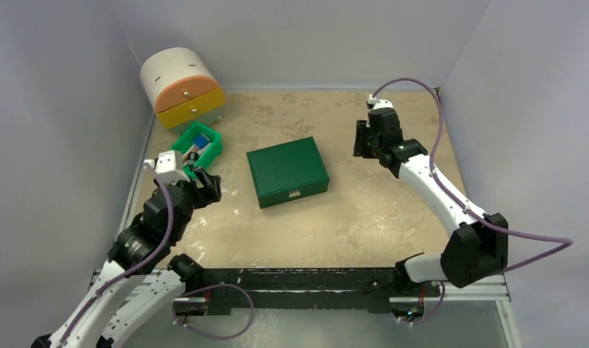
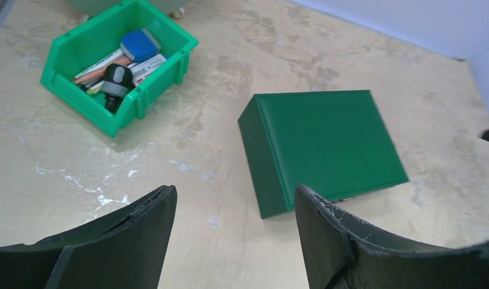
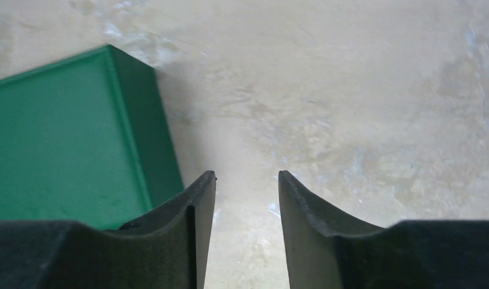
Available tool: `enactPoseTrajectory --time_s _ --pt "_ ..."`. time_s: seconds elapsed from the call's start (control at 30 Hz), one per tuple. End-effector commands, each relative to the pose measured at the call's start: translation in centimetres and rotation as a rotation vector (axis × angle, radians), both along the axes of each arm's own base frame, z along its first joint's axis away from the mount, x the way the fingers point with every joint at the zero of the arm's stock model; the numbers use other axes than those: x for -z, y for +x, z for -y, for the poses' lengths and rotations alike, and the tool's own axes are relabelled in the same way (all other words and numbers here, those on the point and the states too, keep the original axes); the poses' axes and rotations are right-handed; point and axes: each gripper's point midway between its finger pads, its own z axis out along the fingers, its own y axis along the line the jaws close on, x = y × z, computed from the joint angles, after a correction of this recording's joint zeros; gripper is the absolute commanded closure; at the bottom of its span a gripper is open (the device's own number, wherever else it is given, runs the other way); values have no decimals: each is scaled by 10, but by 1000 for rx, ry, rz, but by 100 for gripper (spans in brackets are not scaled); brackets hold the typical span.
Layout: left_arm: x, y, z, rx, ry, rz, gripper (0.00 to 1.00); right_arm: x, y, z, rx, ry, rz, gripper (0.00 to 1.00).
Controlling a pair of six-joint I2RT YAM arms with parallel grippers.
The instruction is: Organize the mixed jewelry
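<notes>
Overhead, looking down on a closed dark green rectangular box (image 1: pixel 287 172) in the middle of the tan mottled counter (image 1: pixel 364 225), clasp side turned toward the arm bases, probably set there within reach of both arms. Left of it, a bright green plastic bin (image 1: pixel 213 152) of blue and black oddments; behind that, a rounded white drawer unit (image 1: pixel 168 65) with orange and yellow fronts. No sign of the mixed jewelry anywhere; likely shut inside the box or the drawers, cannot tell which. Through the left wrist: left gripper (image 2: pixel 236 192) spread wide, holding nothing, aimed at bare counter between bin and box, perhaps readied for the lid. Through the right wrist: right gripper (image 3: pixel 246 176) parted, empty, hanging over bare counter near the box's side.
</notes>
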Motion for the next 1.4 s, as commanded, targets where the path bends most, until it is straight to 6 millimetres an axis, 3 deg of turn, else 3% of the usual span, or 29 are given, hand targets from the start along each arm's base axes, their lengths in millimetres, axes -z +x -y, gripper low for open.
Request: enactPoseTrajectory --time_s 0.0,0.2,0.33,0.4,0.57,0.67,0.87,1.1,1.27,1.37 --pt "-4 23 0 -80 34 -16 28 -9 -8 22 35 57 45 52" --pt "6 58 25 -57 97 -60 25 3 -40 47 102 49 38 31" --pt "11 82 33 -67 152 -92 25 6 -64 61 147 94 57 11" --pt "15 93 36 -59 156 -116 25 7 -75 62 144 134 62 8" --pt "34 121 17 -83 76 -203 27 24 -94 54 120 233 -3 1" --pt "39 126 1 -99 25 -225 27 28 -105 45 86 286 -32 1" --pt "11 106 -9 -81 -1 -155 27 2 -129 52 102 318 63 1" --pt "-16 67 -11 -55 -71 -44 25 -46 -149 55 68 401 328 1" --pt "-29 36 -13 -27 -113 45 22 -58 -168 47 0 454 394 1" --pt "-37 24 -14 -16 -117 76 21 -60 -170 53 32 439 400 1"
